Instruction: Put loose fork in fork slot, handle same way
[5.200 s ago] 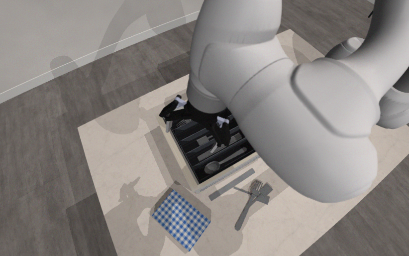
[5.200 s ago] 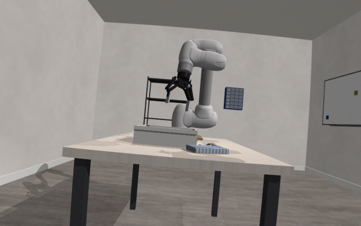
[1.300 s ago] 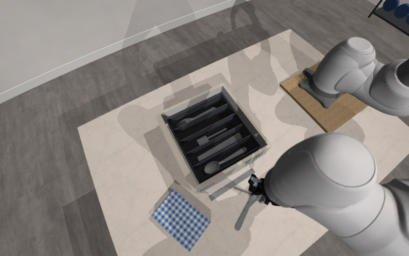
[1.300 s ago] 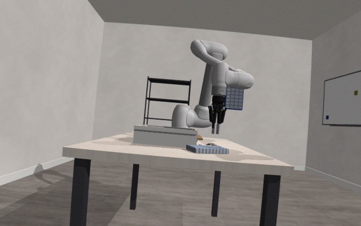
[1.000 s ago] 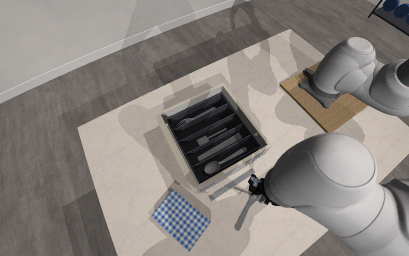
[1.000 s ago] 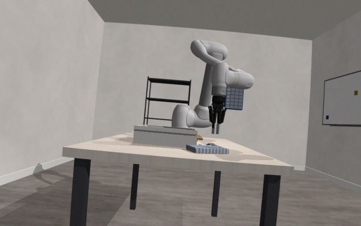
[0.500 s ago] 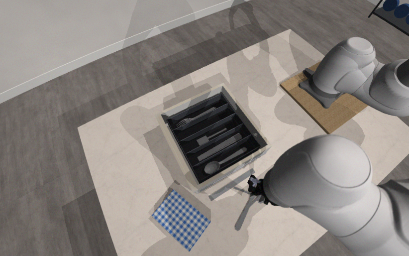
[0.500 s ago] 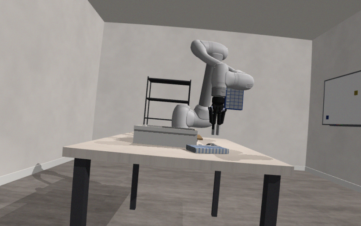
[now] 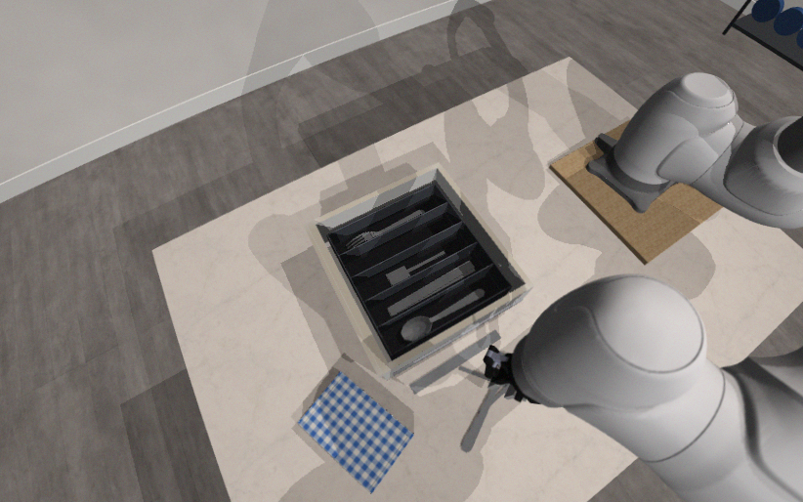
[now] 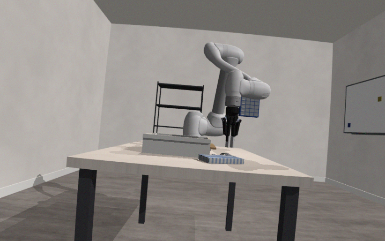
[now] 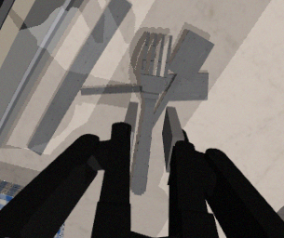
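The loose fork (image 9: 481, 408) lies flat on the counter in front of the tray, its head towards the tray. In the wrist view the fork (image 11: 146, 110) lies below and between my fingertips, tines pointing away. My gripper (image 11: 150, 118) hovers just above its handle with the fingers drawn narrow; a gap shows on each side of the handle, so it holds nothing. It also shows in the side view (image 10: 230, 140), a little above the table. The dark cutlery tray (image 9: 420, 273) has forks (image 9: 383, 230) in its farthest slot, tines to the left.
Other slots hold a spatula, a knife and a spoon (image 9: 436, 320). A blue checked napkin (image 9: 355, 430) lies left of the fork. A brown mat (image 9: 636, 192) under the robot's base sits at the right. The tray's pale rim (image 11: 8, 41) is at the wrist view's upper left.
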`<state>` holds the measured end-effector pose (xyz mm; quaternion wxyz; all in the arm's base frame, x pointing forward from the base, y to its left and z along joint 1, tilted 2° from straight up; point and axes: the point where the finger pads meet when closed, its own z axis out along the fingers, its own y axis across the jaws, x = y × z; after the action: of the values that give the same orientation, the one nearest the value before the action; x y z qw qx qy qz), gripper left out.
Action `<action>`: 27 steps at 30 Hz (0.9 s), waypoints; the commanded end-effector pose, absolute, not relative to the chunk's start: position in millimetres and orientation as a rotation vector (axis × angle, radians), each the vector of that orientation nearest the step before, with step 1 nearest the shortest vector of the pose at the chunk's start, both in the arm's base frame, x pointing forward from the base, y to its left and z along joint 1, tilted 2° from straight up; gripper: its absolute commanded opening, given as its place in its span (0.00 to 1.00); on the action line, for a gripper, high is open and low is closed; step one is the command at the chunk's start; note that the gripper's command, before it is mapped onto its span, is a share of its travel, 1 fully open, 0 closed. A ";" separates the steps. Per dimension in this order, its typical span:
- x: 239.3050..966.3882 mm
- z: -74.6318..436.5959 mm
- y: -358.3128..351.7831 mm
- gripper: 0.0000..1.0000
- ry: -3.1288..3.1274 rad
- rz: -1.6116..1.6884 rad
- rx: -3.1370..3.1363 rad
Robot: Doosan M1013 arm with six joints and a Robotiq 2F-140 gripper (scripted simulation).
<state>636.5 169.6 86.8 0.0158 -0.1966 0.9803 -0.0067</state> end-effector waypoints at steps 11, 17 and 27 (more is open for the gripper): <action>637.1 70.6 169.3 0.17 3.049 -0.021 -0.612; 637.2 65.7 169.2 0.17 3.049 -0.021 -0.612; 637.3 63.4 169.2 0.17 3.049 -0.021 -0.612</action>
<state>637.3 169.2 63.6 0.0158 -0.1966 0.9803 -0.0067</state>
